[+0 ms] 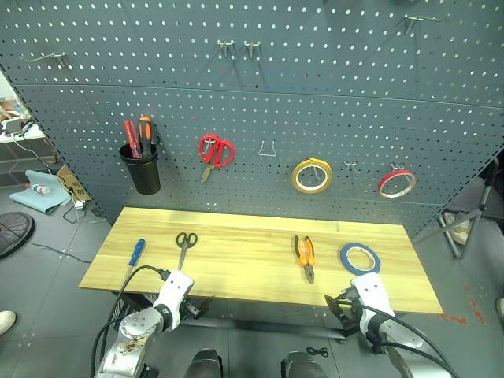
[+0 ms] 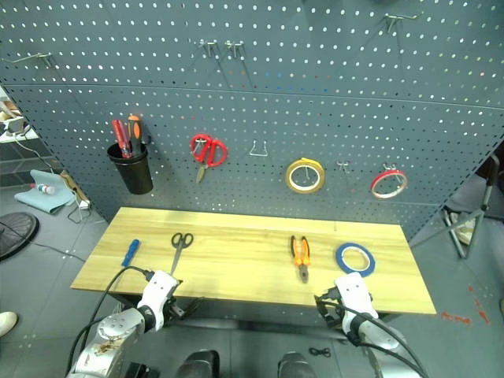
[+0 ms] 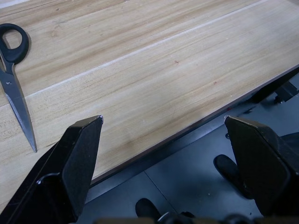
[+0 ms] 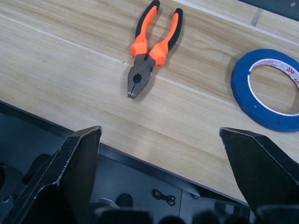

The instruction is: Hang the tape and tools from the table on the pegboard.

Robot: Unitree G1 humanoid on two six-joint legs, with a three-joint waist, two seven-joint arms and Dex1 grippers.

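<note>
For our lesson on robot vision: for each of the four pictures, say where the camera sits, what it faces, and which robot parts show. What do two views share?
Left eye view: on the head, looking forward and down at the pegboard, the table and both arms.
Right eye view: the same scene beside it, both arms below.
Left wrist view: on the left arm, facing the table's near edge and the black-handled scissors, between the open left claw.
Right wrist view: on the right arm, facing the pliers and the blue tape roll, between the open right claw.
Shared: both eye views also show those pliers.
</note>
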